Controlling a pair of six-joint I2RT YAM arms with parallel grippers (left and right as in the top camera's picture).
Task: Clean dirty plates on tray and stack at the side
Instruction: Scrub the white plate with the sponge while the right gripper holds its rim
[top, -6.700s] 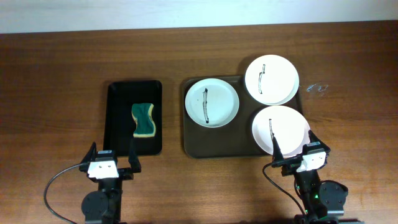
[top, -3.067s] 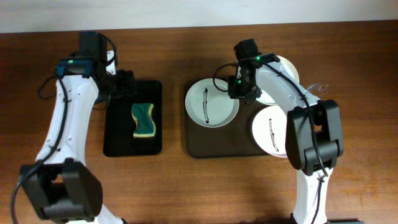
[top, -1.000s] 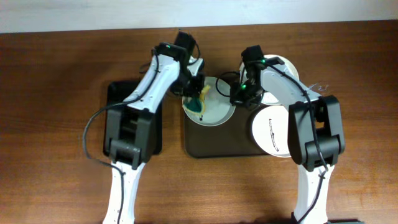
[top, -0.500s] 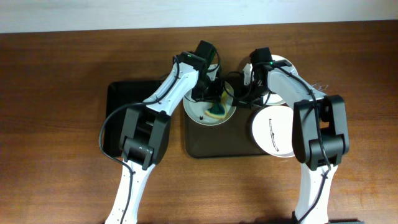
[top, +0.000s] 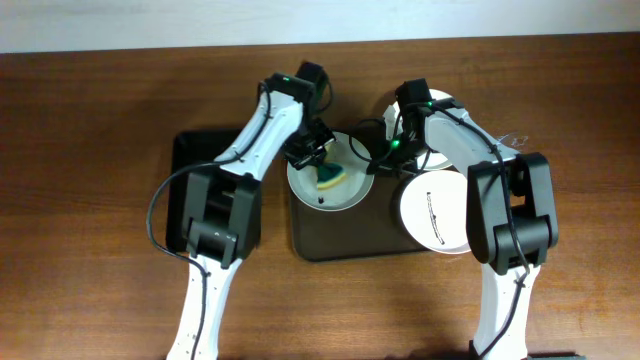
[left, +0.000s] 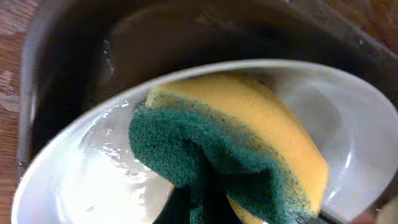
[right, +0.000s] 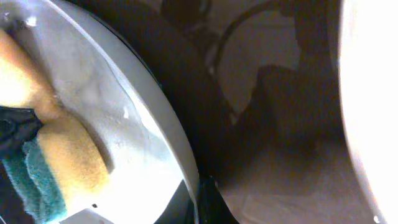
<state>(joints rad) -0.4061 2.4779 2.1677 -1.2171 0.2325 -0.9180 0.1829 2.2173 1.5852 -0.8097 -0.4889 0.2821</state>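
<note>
The left plate (top: 303, 182) sits on the tray (top: 350, 238), on the side toward the table's (top: 90, 150) left edge. The left gripper (top: 320, 163) has its jaws clamped on a green-and-yellow sponge (top: 331, 178), which is folded and pressed onto the plate's face. The right gripper (top: 381, 158) is at this plate's right rim. In the right wrist view the rim runs down between its jaws, which look closed on the lip to steady it.

The far plate (top: 435, 155) lies partly under the right arm. The near plate (top: 452, 226) overhangs the tray's right side and shows its black line. The black tray (top: 182, 160) lies toward the left edge.

The plate surface gleams wet in the left wrist view, and a small dark fleck shows near its near rim, so wiping is probably unfinished.

As a judgement, the plate is light, rigid and breakable, and its wet glaze is likely slippery. It slides easily under the sponge's push, so it needs a brace. The raised rim is the only place to hold it, pinched across the lip. The sponge is soft and gives under pressure.
</note>
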